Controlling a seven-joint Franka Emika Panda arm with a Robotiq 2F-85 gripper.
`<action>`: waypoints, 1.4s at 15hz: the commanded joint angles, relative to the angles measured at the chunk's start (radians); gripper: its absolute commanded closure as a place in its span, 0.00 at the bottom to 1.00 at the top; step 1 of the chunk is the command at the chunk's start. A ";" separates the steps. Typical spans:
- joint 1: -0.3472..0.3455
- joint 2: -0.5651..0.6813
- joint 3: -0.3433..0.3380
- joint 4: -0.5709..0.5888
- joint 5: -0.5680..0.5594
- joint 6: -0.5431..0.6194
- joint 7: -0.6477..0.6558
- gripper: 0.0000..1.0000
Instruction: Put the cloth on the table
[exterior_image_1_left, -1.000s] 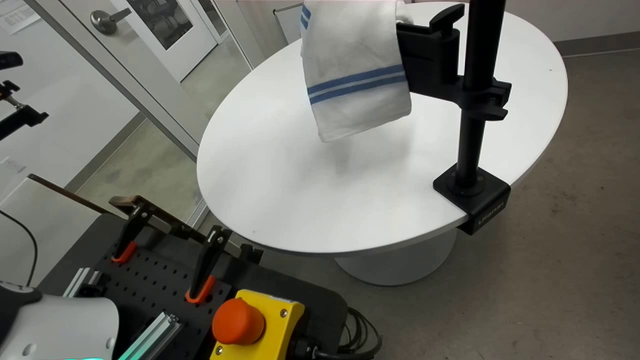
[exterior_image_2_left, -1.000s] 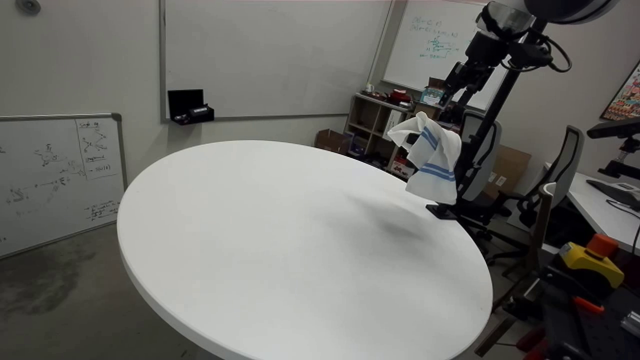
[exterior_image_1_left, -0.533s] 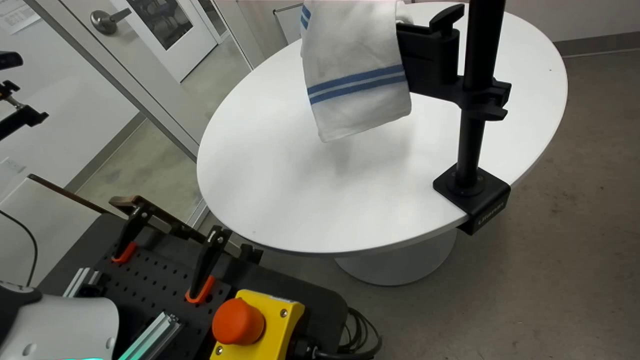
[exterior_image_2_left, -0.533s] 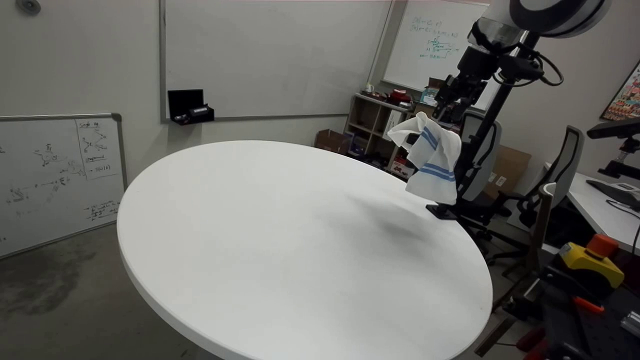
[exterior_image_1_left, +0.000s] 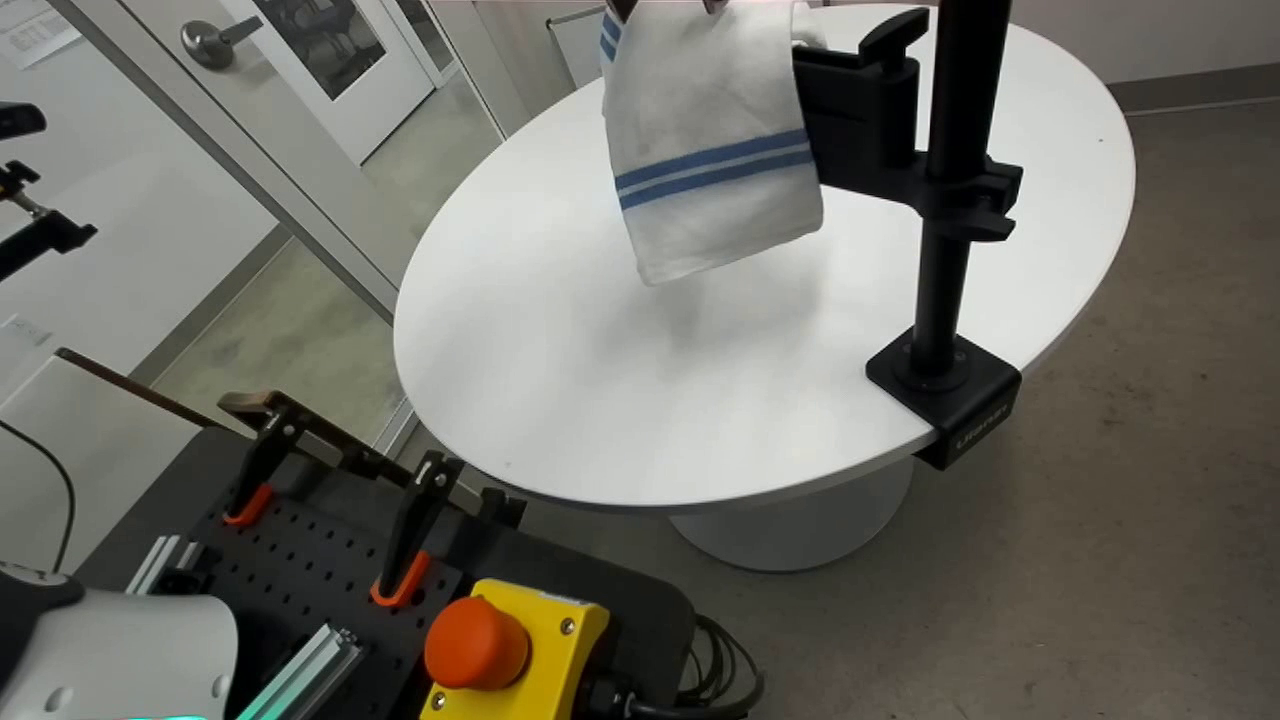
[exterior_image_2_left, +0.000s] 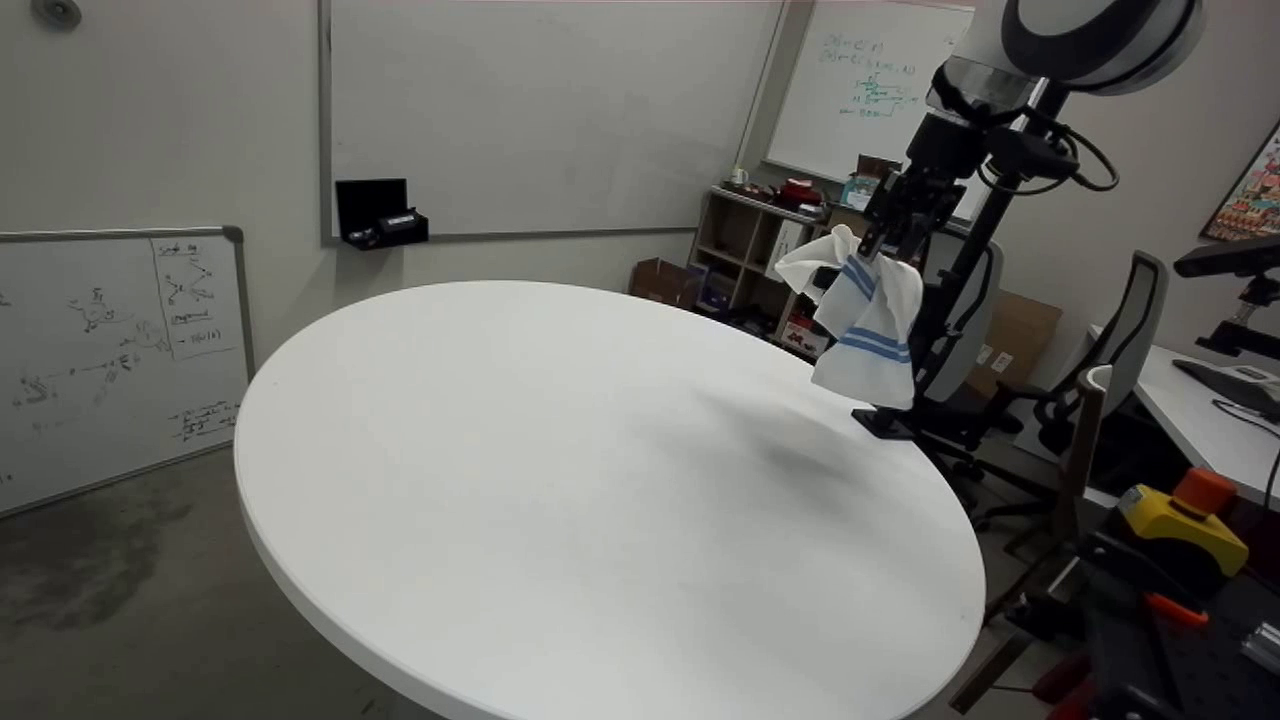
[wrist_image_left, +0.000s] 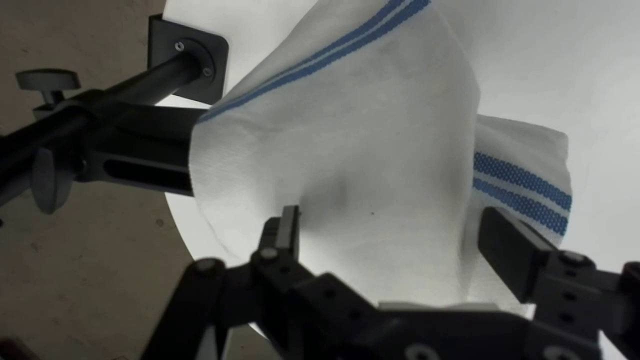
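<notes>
Arm (exterior_image_2_left: 985, 82) slants down, gripper (wrist_image_left: 397, 230) spread over the cloth (wrist_image_left: 380, 145)

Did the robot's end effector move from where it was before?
Yes. In an exterior view, the end effector has come down toward the cloth, judged against the shelf.

In an exterior view, a black pole (exterior_image_1_left: 945, 290) is clamped to the near right edge of the round tabletop (exterior_image_1_left: 540, 400) and blocks the way there. Its side arm (exterior_image_1_left: 850, 120) sticks out over the top, with the striped towel (exterior_image_1_left: 710, 150) hanging on it. Under the towel is a gap, and from there to the left edge is wide room to pass. Above the towel, the gripper (wrist_image_left: 390, 215) is in the way, its fingers spread apart.
</notes>
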 joint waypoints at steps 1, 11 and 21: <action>0.000 0.015 -0.004 0.012 0.016 -0.004 -0.015 0.42; -0.005 0.005 -0.008 0.012 0.048 -0.008 -0.012 1.00; 0.005 -0.202 -0.001 0.025 0.386 -0.112 -0.165 0.99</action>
